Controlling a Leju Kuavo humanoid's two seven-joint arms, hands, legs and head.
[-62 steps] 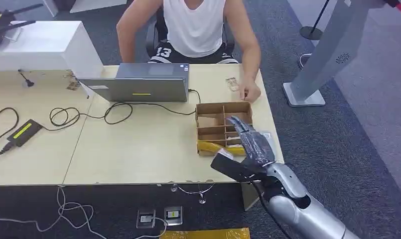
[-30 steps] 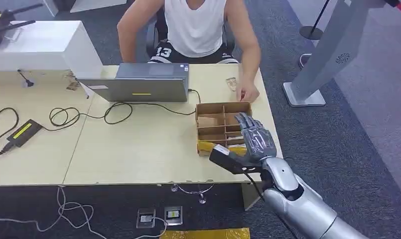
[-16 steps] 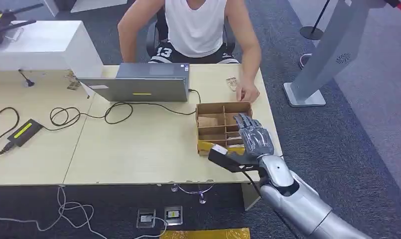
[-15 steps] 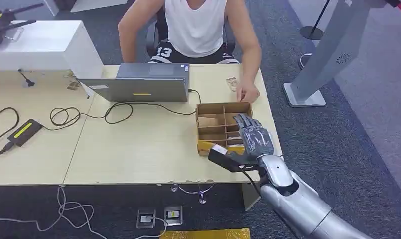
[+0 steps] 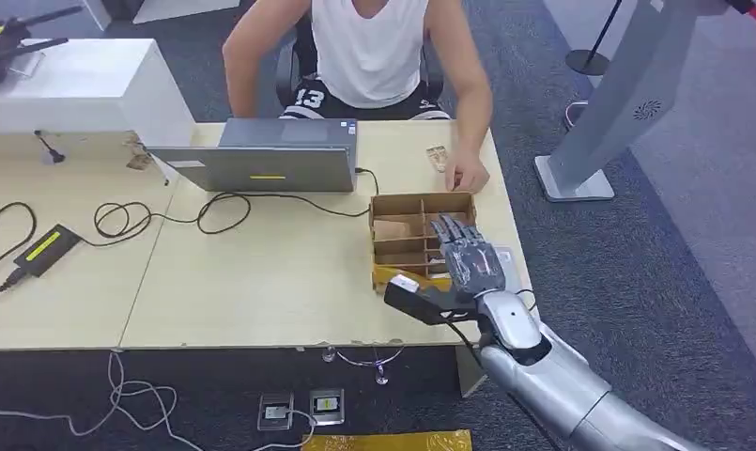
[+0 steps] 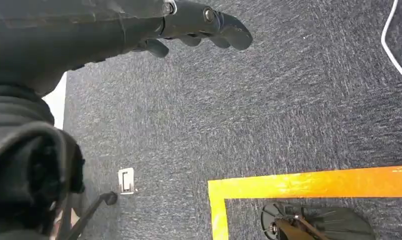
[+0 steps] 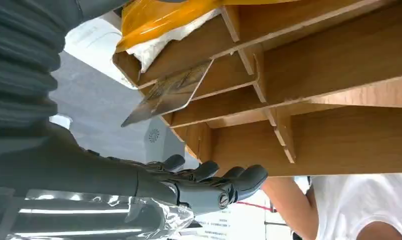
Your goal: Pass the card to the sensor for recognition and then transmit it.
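Before you: a pale wood table (image 5: 261, 291) with a brown cardboard divider box (image 5: 404, 229), yellow tape (image 5: 393, 276) along its near edge — black cables (image 5: 167, 218) beside a grey laptop (image 5: 261, 164). Your right robot hand (image 5: 468, 261) is dark grey on a silver arm. The person (image 5: 366, 52) wears white. Below, dark grey carpet (image 6: 268, 115) carries a yellow stripe (image 6: 308, 182).

A light wooden table (image 5: 261, 282) stands on dark grey carpet (image 5: 637, 272); yellow tape (image 6: 308, 184) marks the floor.
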